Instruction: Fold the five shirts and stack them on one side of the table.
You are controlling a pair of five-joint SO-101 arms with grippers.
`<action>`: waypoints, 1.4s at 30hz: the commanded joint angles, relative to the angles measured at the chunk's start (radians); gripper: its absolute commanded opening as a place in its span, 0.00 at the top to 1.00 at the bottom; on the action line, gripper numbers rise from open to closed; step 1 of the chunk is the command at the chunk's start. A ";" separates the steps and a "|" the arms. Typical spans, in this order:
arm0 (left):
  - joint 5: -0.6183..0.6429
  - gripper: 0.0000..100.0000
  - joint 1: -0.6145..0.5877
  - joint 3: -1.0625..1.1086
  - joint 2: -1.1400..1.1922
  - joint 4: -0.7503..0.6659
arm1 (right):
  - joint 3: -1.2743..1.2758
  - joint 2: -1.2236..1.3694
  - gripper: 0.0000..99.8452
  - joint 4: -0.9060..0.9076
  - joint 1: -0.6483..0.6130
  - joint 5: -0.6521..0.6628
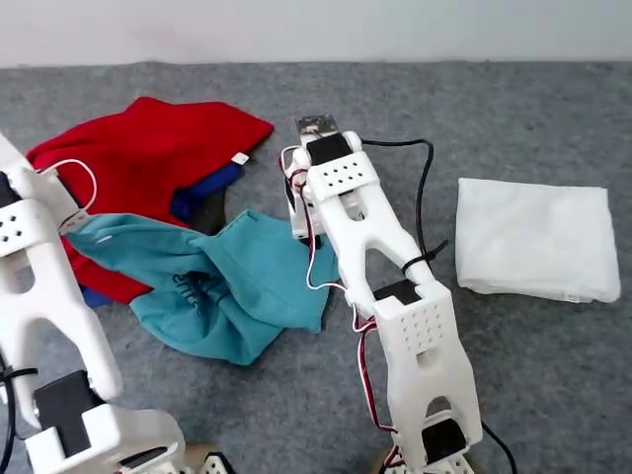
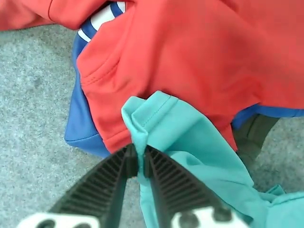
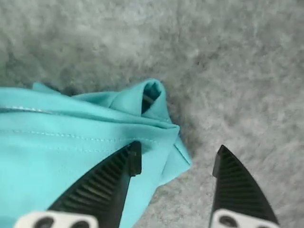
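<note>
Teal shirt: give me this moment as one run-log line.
left gripper: shut on teal shirt edge | right gripper: open over its corner | white shirt: folded, apart | red shirt: unfolded

smooth matt teal shirt, fuzzy grey table cover

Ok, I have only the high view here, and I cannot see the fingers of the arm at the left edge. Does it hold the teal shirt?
Observer: Yes. The left gripper is shut on a folded edge of the teal shirt.
Operator: And the right gripper, is it shut on it too?
Observer: No, it is open. One finger is over the teal shirt, the other over the bare table.
Operator: What kind of shirt lies under the red shirt?
Observer: A blue shirt with white stripes at one edge.
</note>
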 commanded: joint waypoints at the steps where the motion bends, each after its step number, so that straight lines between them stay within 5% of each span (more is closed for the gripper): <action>1: -0.005 0.99 0.006 -0.004 -0.003 0.005 | -0.038 -0.013 0.82 -0.035 -0.007 -0.011; 7: -0.005 0.99 0.006 -0.004 -0.003 0.005 | -0.041 0.044 0.92 -0.033 -0.007 -0.011; 42: -0.005 0.99 0.002 -0.001 -0.011 0.018 | -0.209 0.064 0.91 0.087 0.001 -0.002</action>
